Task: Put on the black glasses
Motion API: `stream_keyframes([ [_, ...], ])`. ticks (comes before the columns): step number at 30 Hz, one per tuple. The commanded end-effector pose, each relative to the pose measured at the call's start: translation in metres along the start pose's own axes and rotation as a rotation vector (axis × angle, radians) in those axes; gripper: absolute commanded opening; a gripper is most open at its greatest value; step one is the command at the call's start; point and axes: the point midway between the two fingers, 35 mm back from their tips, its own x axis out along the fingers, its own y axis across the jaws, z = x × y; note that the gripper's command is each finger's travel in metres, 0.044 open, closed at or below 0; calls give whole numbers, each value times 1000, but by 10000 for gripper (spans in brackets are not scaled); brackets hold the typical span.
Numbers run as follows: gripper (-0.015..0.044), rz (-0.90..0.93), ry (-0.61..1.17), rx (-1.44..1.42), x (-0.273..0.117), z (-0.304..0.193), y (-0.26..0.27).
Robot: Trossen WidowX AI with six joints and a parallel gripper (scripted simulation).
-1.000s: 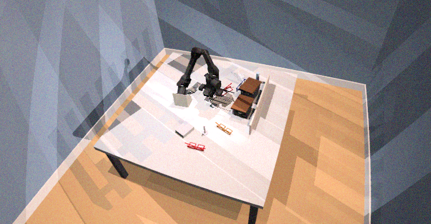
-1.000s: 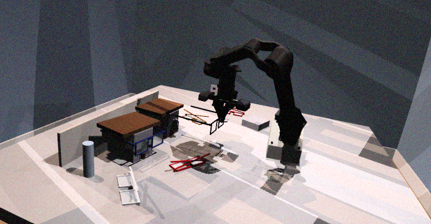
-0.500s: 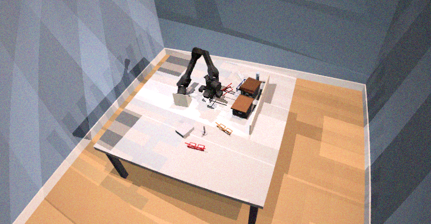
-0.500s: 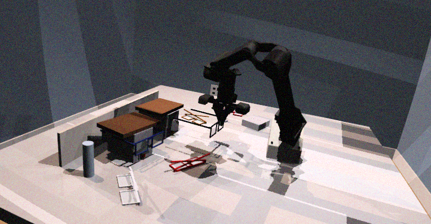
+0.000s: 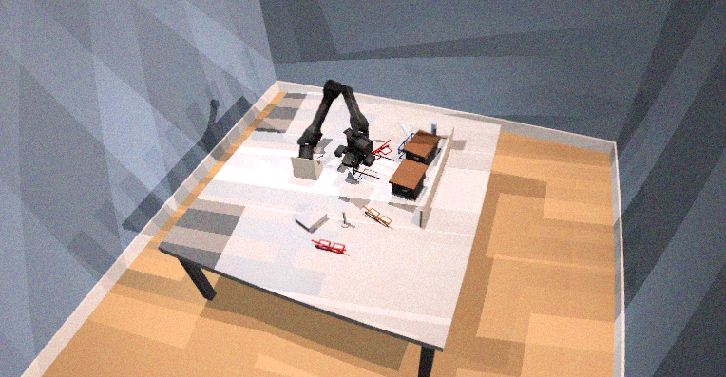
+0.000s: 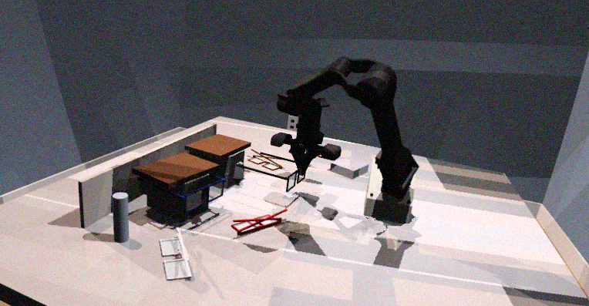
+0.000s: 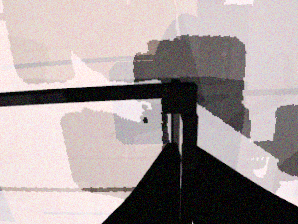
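Note:
My gripper (image 6: 301, 171) is shut on the black glasses (image 6: 288, 176) at one corner of the frame and holds them a little above the table, temples pointing towards the heads. In the wrist view the black frame bar (image 7: 87, 94) runs left from my fingertips (image 7: 178, 152). Two brown-topped display heads stand side by side: one (image 6: 176, 180) wears blue glasses (image 6: 201, 193), the other (image 6: 218, 151) is bare. I cannot make out a yellow tag on either. In the top view the gripper (image 5: 357, 163) is left of the heads (image 5: 408, 177).
Red glasses (image 6: 257, 223) lie just right of the gripper in the top view. Clear glasses (image 6: 175, 260) and a grey cylinder (image 6: 120, 217) stand near the blue-glasses head. Orange glasses (image 6: 265, 162), a second red pair (image 5: 329, 246), a grey box (image 5: 311, 217) and a low wall panel (image 5: 434, 181) are also on the table.

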Motion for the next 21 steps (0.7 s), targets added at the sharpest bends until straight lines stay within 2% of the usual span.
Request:
stream_keyframes([
  [1,0,2,6,3,1,-1,3],
  [21,0,3,3,2,1,-1,29],
])
